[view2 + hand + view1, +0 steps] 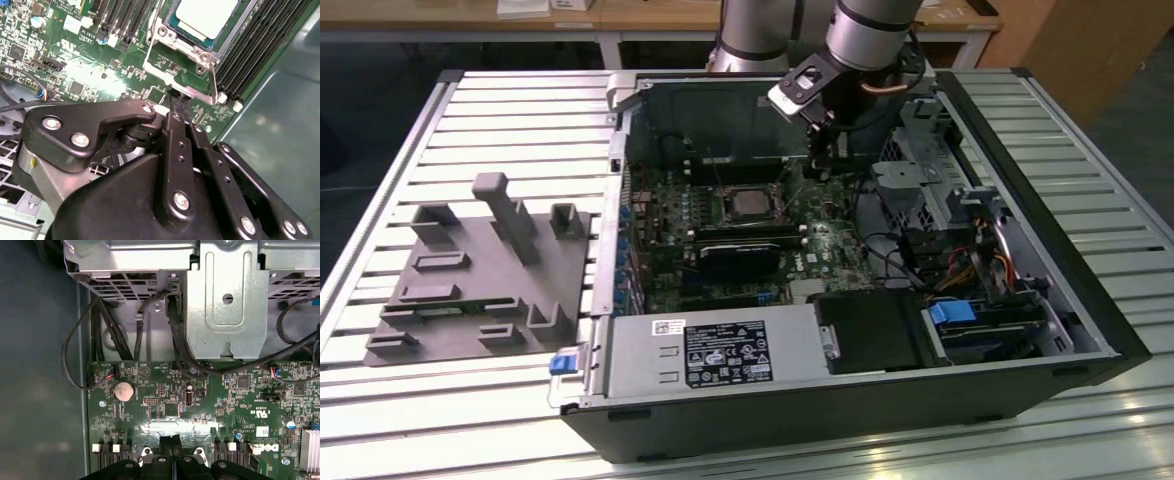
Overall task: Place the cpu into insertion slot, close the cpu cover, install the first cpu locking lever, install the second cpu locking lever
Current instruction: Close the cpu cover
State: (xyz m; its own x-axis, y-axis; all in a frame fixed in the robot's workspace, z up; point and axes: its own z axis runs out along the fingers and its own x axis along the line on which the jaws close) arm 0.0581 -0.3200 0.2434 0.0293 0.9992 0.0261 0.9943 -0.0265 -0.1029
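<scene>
The open computer case lies on its side on a slatted metal table, and the arm reaches from above into it. In the exterior view the gripper points down at the green motherboard, just beside the socket on the exterior view's right. The two fingers are pressed together: in the first wrist view the gripper shows only a thin line between them, and I see nothing held there. In the second wrist view the gripper has its dark tip close to the lower edge of the socket frame; if it touches the frame, I cannot tell. The cpu sits in the insertion slot, its pale silver top facing up. The cpu cover seems to lie flat around the chip. A thin metal lever runs from one corner of the frame, next to the long black memory slots. The first wrist view shows a round coin battery on the board, black cables and a grey metal cage. On the table at the exterior view's left stands a grey fixture, close beside the case.
</scene>
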